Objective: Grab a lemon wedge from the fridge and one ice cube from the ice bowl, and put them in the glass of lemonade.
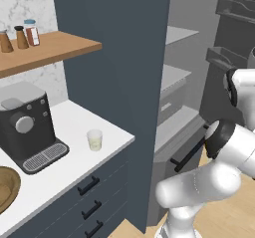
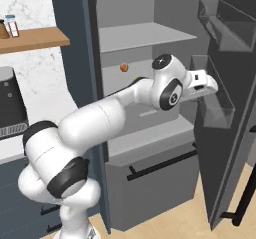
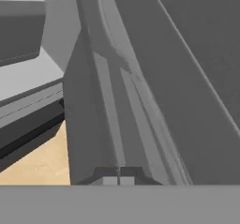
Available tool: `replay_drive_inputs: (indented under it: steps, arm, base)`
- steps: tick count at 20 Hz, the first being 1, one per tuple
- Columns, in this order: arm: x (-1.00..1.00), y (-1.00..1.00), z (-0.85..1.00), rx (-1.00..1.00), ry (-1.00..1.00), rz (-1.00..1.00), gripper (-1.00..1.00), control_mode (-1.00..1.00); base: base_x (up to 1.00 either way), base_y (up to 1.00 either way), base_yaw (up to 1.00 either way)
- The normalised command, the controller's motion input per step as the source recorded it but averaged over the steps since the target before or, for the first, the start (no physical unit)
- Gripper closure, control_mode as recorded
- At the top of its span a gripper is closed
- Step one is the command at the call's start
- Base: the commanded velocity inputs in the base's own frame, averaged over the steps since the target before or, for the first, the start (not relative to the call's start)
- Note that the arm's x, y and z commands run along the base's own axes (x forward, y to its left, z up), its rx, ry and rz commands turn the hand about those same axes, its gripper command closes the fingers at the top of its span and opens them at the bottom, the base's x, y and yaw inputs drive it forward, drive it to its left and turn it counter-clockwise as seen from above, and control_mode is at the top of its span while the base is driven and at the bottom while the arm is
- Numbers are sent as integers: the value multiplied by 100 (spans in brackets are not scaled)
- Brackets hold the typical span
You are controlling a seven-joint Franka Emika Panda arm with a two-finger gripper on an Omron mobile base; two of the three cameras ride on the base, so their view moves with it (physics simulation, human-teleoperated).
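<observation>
The fridge (image 2: 150,108) stands open, its tall body upright and its grey shelves running level from side to side, with the door (image 2: 227,108) swung out to the right and its clear bins facing the interior. The white arm (image 2: 100,118) reaches across the fridge opening, its long axis roughly level, the hand pointing right toward the door bins. The gripper (image 3: 118,177) has its fingers (image 3: 109,176) pressed together with no gap, and nothing can be seen between them; just ahead of the tips rises the slanted grey inner face of the door. Off to one side of the tips lie the shelf edges and a patch of wooden floor (image 3: 37,164).

The ice bowl (image 1: 6,188) sits on the white counter (image 1: 74,157), well apart from the fingers. The glass of lemonade (image 1: 94,140) stands upright near the counter's edge, just beside the coffee machine (image 1: 27,127). A small round orange fruit (image 2: 123,67) rests at the back of a shelf, behind the arm.
</observation>
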Motion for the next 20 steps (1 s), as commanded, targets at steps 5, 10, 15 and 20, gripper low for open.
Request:
replay_drive_inputs:
  steps: [5,10,15,20]
  arm:
    - [28,-95,-2,-3,-6,-4,100,-100]
    - [31,-93,-14,-5,-3,-4,100,-100]
    - [-66,26,86,0,-12,0,100,-100]
    - [-69,99,18,-1,-4,-1,100,-100]
  base:
    - [0,0,0]
    - [0,0,0]
    - [0,0,0]
    - [0,0,0]
